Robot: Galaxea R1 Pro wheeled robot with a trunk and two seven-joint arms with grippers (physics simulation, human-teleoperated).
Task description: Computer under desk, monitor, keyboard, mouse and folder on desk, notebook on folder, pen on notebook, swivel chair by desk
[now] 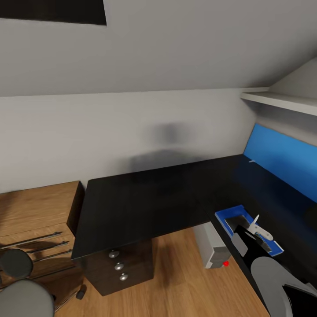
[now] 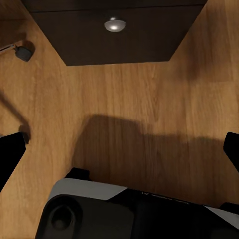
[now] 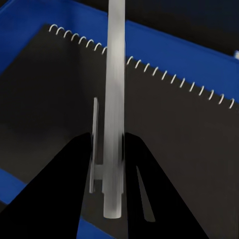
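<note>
A blue folder (image 1: 233, 211) lies on the right wing of the black desk (image 1: 145, 202), with a dark spiral notebook (image 3: 164, 129) on top of it. My right gripper (image 3: 112, 144) is shut on a white pen (image 3: 114, 99) and holds it just above the notebook. In the head view the pen (image 1: 260, 228) pokes out of the right gripper (image 1: 252, 232) over the folder. The grey computer (image 1: 214, 248) stands on the floor under the desk. A grey swivel chair (image 1: 20, 290) sits at the lower left. My left gripper (image 2: 119, 154) hangs open over the wooden floor.
A dark drawer unit (image 1: 119, 264) with round knobs (image 2: 115, 24) stands under the desk. A wooden dresser (image 1: 37, 220) is at the left. A blue panel (image 1: 281, 158) runs along the right wall under a white shelf (image 1: 281, 101). A chair caster (image 2: 24, 51) rests on the floor.
</note>
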